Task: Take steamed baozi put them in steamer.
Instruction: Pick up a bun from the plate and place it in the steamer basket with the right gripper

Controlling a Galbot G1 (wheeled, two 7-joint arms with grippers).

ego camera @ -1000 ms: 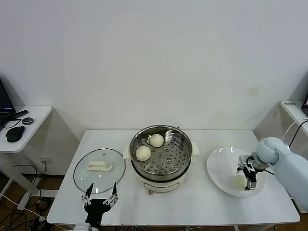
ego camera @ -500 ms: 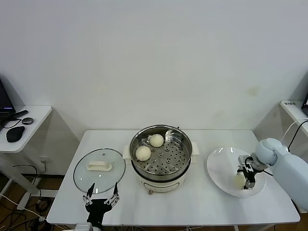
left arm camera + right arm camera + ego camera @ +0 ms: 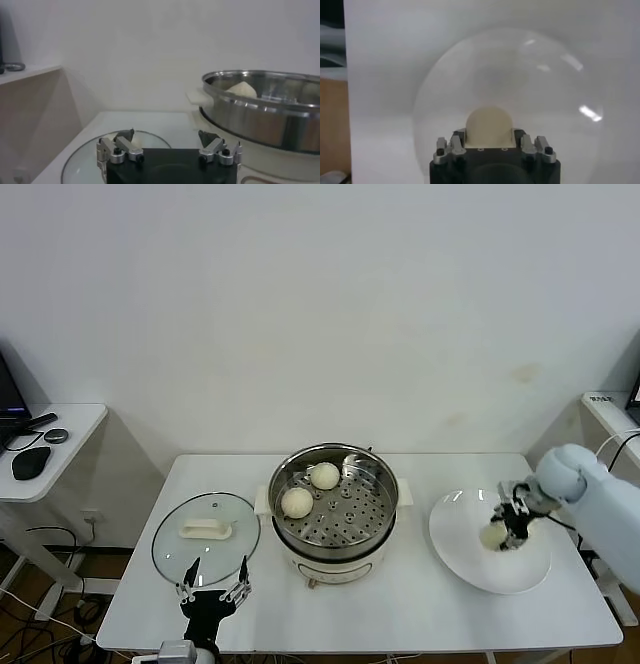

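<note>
The steamer (image 3: 333,506) stands mid-table with two baozi on its perforated tray, one at the left (image 3: 297,502) and one farther back (image 3: 324,475). My right gripper (image 3: 503,529) is shut on a third baozi (image 3: 492,535) and holds it over the white plate (image 3: 470,559). The right wrist view shows this bun (image 3: 488,124) between the fingers, with the plate (image 3: 530,75) below. My left gripper (image 3: 212,589) is open and empty at the table's front edge, near the lid. In the left wrist view (image 3: 166,137) it faces the back wall, with the steamer (image 3: 260,107) off to the right.
A round glass lid (image 3: 206,536) with a white handle lies left of the steamer. A side desk (image 3: 45,446) with a mouse stands at far left. The table edge runs just in front of the left gripper.
My right gripper has risen and moved back over the plate with the baozi in it. The left gripper has barely moved.
</note>
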